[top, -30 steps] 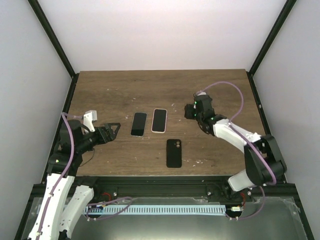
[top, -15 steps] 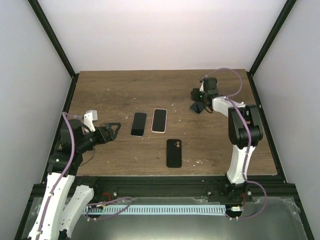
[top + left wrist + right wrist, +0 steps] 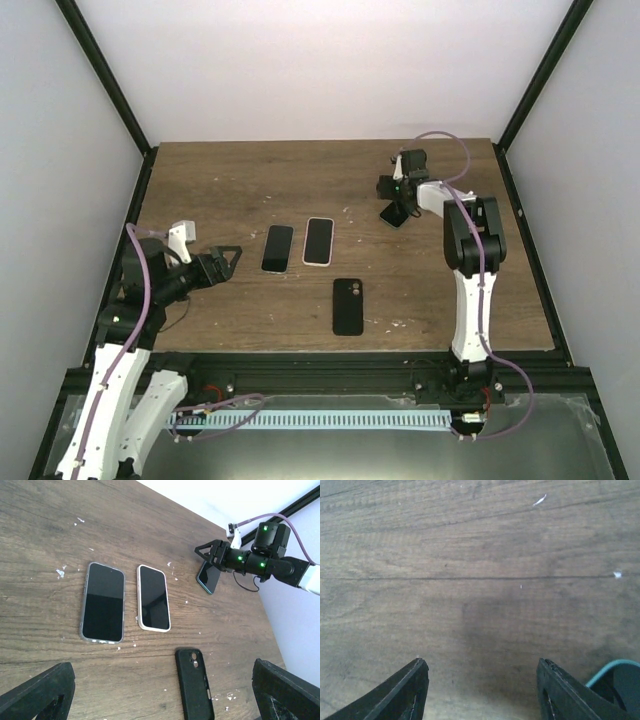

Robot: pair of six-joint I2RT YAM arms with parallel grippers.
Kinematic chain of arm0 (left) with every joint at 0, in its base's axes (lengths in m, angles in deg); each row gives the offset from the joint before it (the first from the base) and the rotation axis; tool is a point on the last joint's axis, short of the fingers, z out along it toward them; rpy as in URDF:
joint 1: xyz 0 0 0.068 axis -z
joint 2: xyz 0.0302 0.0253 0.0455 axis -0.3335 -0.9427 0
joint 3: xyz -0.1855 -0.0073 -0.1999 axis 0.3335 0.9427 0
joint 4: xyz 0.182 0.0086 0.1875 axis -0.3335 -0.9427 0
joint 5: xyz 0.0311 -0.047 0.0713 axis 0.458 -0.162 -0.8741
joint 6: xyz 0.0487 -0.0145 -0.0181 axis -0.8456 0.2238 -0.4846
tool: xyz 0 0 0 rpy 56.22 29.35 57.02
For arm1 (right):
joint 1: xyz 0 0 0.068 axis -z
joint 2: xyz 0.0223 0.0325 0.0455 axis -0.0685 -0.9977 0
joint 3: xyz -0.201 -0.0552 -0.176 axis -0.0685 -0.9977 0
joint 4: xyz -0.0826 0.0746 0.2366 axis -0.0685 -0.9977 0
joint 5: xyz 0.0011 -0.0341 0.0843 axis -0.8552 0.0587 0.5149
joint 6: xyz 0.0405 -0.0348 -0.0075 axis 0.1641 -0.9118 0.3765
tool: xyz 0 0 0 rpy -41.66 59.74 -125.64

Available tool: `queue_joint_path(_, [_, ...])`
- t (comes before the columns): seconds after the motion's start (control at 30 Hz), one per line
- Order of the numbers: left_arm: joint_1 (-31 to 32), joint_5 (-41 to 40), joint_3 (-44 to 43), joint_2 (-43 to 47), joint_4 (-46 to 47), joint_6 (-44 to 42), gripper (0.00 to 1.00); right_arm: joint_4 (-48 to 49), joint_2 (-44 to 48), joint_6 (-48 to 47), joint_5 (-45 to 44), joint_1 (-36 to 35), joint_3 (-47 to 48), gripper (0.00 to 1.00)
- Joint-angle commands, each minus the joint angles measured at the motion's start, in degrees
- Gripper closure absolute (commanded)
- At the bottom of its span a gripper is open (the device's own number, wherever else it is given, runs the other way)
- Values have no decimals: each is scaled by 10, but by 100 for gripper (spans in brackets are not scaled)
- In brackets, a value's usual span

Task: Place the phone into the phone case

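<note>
Moved farther back over the tabletop [image 3: 200,190] since a second ago, the right arm now reaches toward the back, right of the middle, and a dark phone with a teal edge [image 3: 209,577] sits just below its hand. The right hand [image 3: 481,665] is released: its fingers stand apart with only bare wood between them, and the teal edge shows just outside one finger. I judge that this phone has been set aside rather than brought to the case, so the fitting itself is not yet begun.

Counting from the near edge outward:
- One left hand [image 3: 230,260], spread wide and holding nothing, at the near left.
- One black phone case [image 3: 195,685], lying alone near the front, nothing in it.
- Two phones side by side and screen up beyond it, a grey-rimmed phone [image 3: 103,602] and a white-rimmed phone [image 3: 153,597], close but apart.
- One teal-edged phone farthest out, so three phones in all; whether it lies flat I cannot tell.
</note>
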Motion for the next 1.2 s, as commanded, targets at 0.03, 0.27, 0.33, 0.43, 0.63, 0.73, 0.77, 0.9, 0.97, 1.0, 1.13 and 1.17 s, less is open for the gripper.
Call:
queue_joint_path(0.03, [-1,4,3,-3,4,-10,2,-101,-50,-21,0,3,99,39])
queue_joint_path(0.27, [-1,1,4,-4,6,-9,2,-171,-68,-47,-17,3,127,39])
queue_joint_path(0.33, [-1,1,5,-2,6,-9,2,-194,-70,-57,-34,3,136,38])
queue_joint_path(0.43, [-1,0,5,-1,7,-9,2,-220,-72,-72,-55,3,141,38])
queue_joint_path(0.63, [-1,0,7,-2,9,-8,2,-225,-43,-69,-76,3,88,38])
queue_joint_path(0.73, [-1,-2,8,-4,12,-5,2,-219,-16,-55,-64,3,44,38])
queue_joint_path(0.77, [-1,-2,8,-5,13,-4,2,-216,-7,-52,-54,3,29,38])
queue_joint_path(0.9, [-1,3,7,-9,12,-3,2,-219,25,-41,-33,3,-19,38])
queue_joint_path(0.97, [-1,4,8,-9,12,-3,2,-227,40,-37,-33,3,-36,38])
queue_joint_path(1.0, [-1,4,8,-8,12,-3,2,-227,49,-34,-30,3,-46,38])
queue_joint_path(1.13, [-1,5,10,-6,14,-2,2,-221,89,-32,5,3,-93,38])
queue_joint_path(1.17, [-1,6,10,-6,15,-1,2,-219,97,-31,17,3,-104,38])
